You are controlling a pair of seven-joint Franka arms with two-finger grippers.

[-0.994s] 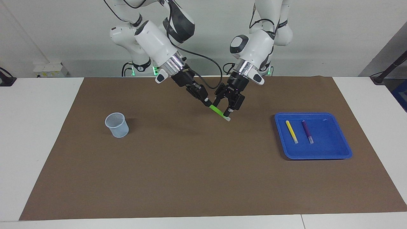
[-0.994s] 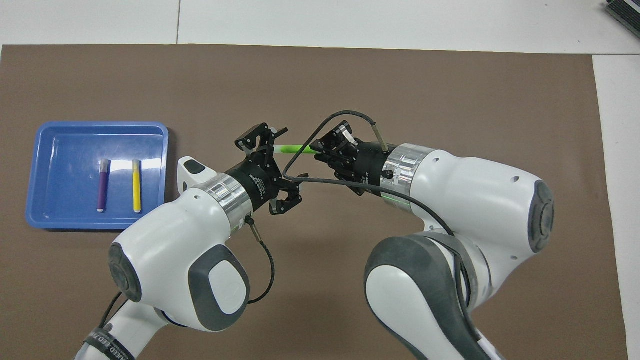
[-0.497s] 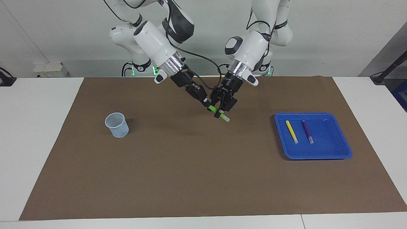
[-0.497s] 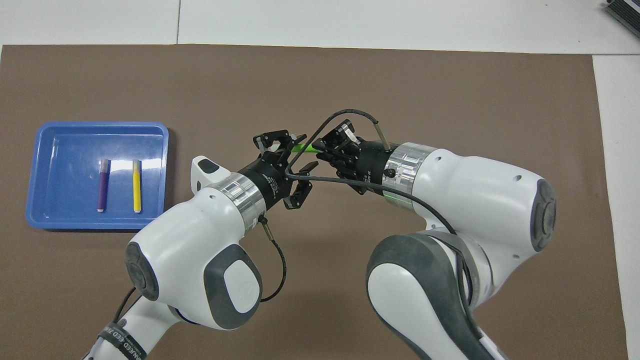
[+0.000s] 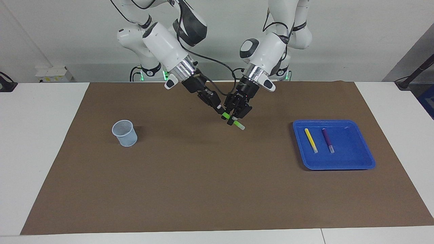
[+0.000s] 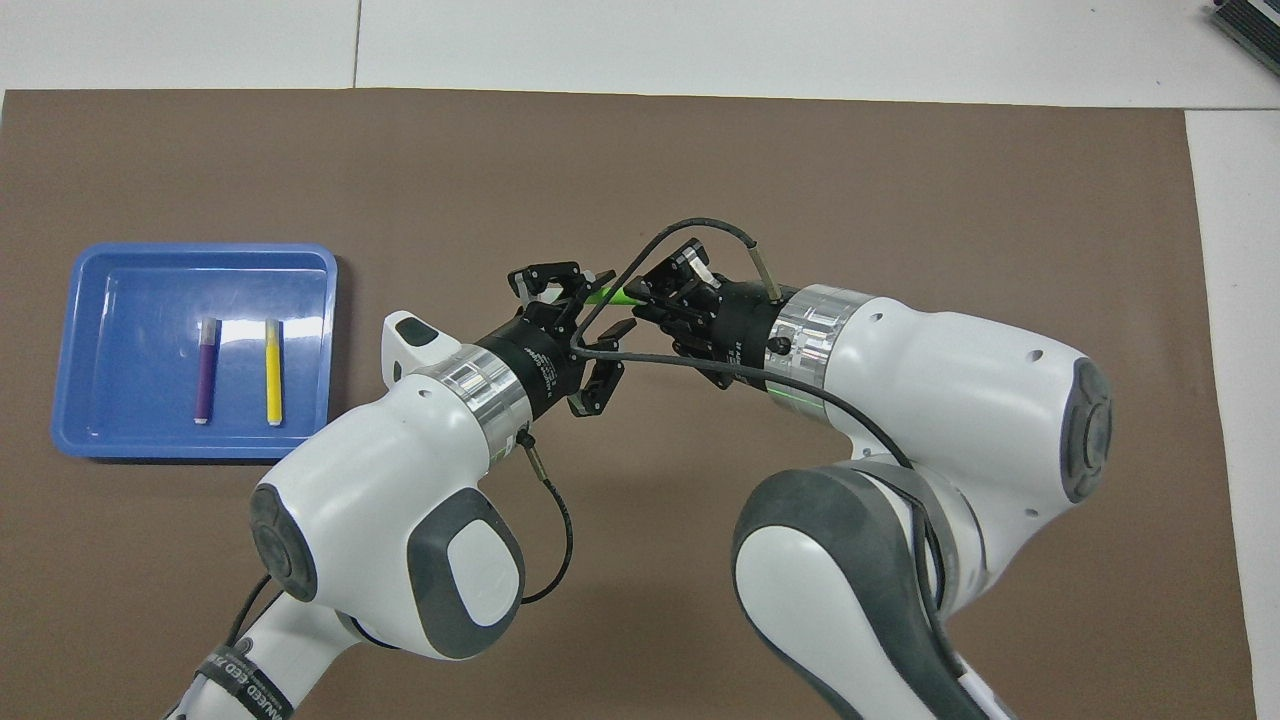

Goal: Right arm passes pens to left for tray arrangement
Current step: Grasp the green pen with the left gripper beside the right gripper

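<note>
Mid-air handover over brown surface (image 5: 190,189): right gripper (image 5: 218,107) clamped on slim bright green marker pen (image 5: 234,122); left gripper (image 5: 234,117) fingers part open around its middle. Pen light, stiff, smooth; likely best gripped mid-barrel.

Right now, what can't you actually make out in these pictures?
- Green pen: its middle is partly hidden by the left gripper in the facing view.
- Right gripper: its fingers hide the pen's held end.
- Cup: hidden by the right arm in the overhead view.
</note>
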